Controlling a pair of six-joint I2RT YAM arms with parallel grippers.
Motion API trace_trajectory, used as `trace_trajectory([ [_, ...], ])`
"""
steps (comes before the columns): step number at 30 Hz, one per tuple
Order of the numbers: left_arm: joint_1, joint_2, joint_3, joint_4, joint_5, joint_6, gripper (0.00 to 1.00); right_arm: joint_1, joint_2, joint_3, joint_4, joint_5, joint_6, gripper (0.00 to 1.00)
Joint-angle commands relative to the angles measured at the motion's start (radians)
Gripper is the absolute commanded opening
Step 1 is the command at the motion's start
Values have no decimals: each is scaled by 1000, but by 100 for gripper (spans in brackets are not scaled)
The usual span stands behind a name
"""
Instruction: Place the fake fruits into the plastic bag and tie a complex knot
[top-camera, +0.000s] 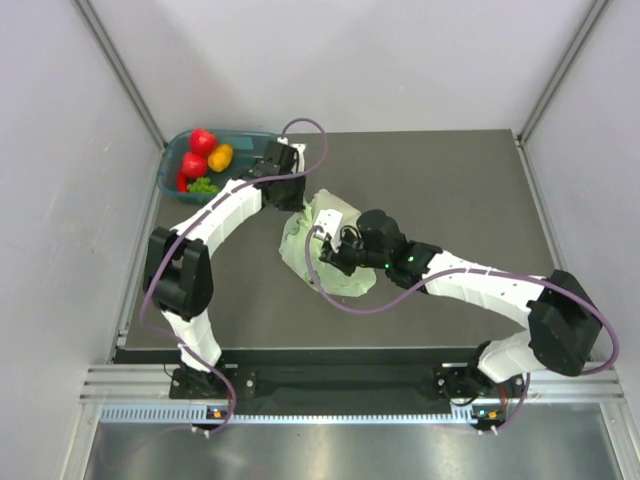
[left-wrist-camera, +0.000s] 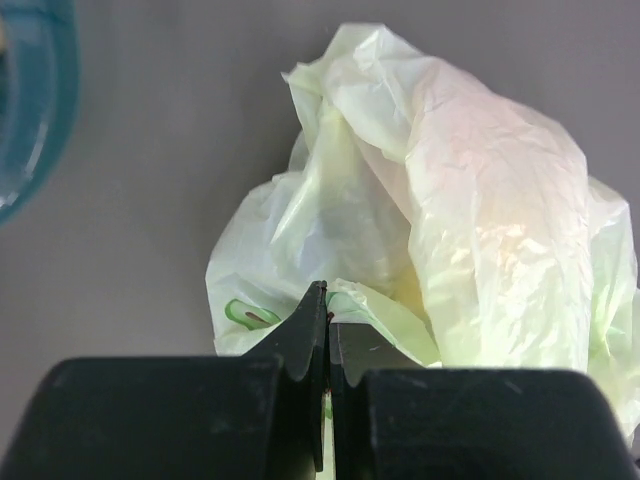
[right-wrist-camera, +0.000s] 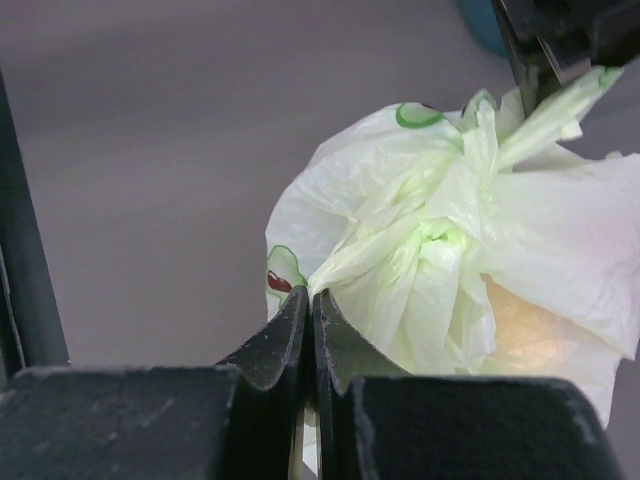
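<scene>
From above, the fingertips of both arms are hiding under their own black wrists and crumpled plastic, so the grips are hard to read here. The dark grey table (top-camera: 450, 200) is lying between pale walls (top-camera: 350, 60). The plastic bag (top-camera: 300, 250) is sitting crumpled between the two sets of jaws. The left gripper (top-camera: 291, 195) is touching its far edge and the right gripper (top-camera: 330, 255) is pressing in from its near-right side. Beyond the left jaws and off to their left, a teal basket (top-camera: 250, 135) is holding the fake fruits (top-camera: 203, 140): red ones, an orange-yellow one and a green one.

In the left wrist view, the left jaws are meeting flat, with a sliver of pale-green film showing in the seam between them. The bag is rising straight ahead of the tips and running off the right edge. A pinkish glow is showing through the plastic, its shape unreadable. The basket's blurred corner is cut off at upper left.

In the right wrist view, the right jaws are pinching a strip of the bag, which is stretching from the tips to a twisted gather (right-wrist-camera: 435, 225) ahead and to the right. Whether it is tied I cannot tell. Beyond it, the left fingers, cut off by the top edge, are pinching another strip.
</scene>
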Motion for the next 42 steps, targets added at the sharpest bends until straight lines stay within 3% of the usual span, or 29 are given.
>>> trace_trajectory([
  [1, 95, 42, 109, 162, -150, 17, 0, 123, -75, -27, -82, -218, 9, 0],
  [14, 129, 140, 238, 93, -141, 48, 0, 188, -28, 55, -283, -258, -69, 0],
  [17, 135, 160, 262, 75, -133, 52, 0, 188, -34, 140, -321, -232, -85, 0],
  [23, 124, 102, 215, 98, -101, 37, 0, 119, -20, 274, -274, -160, -49, 0],
  [29, 95, 21, 192, 92, -118, 32, 0, 37, 37, 378, -283, -223, -43, 0],
  [34, 94, 46, 302, 51, -133, 54, 0, 93, 37, 302, -304, -281, -65, 0],
  [39, 112, 292, 591, -72, -142, 78, 0, 278, 69, 130, -260, -258, -45, 0],
  [42, 118, 369, 614, -74, -130, 78, 0, 364, 90, 50, -205, -244, -2, 0],
])
